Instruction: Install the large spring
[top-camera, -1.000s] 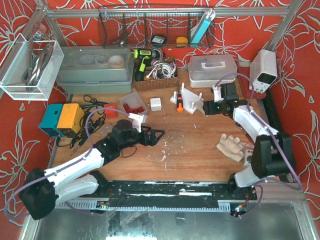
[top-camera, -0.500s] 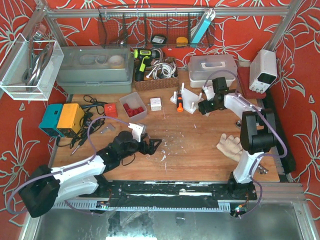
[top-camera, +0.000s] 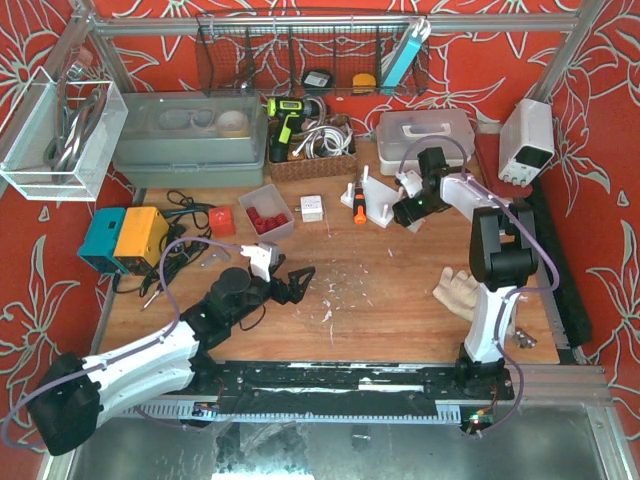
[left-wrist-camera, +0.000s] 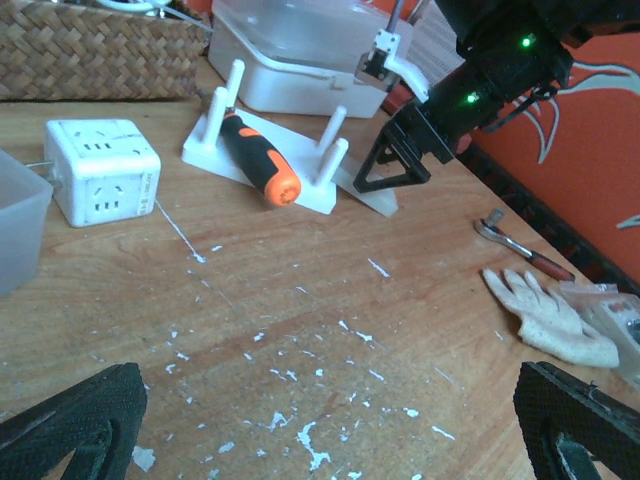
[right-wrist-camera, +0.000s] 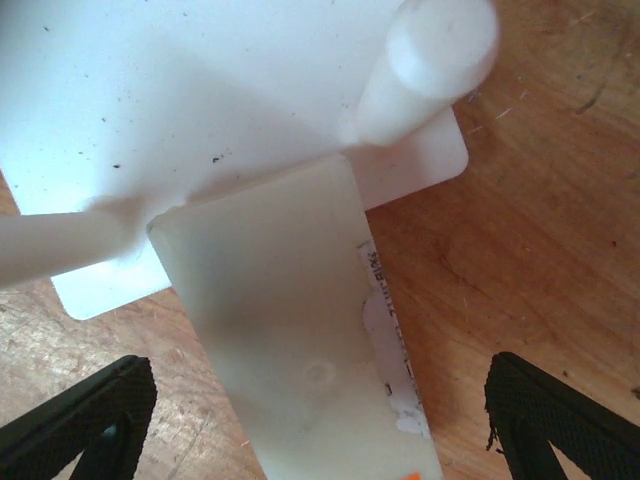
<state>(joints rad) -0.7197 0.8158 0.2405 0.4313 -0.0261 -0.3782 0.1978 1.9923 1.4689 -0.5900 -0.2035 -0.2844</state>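
I see no spring in any view. A white peg stand lies at the back middle of the table, with an orange and black screwdriver resting on it. My right gripper is open and hovers low over the stand's right end. In the right wrist view its jaws straddle a translucent flat piece lying against the stand. My left gripper is open and empty above bare wood. It faces the stand, the screwdriver and the right gripper.
A white glove lies at the right, with a ratchet wrench near it. A white power cube and a clear bin of red parts sit left of the stand. A white lidded box and a wicker basket stand behind.
My right gripper has moved left and closer over the stand's right end, and its arm has swung upright. My left gripper has drawn back a little to the left.
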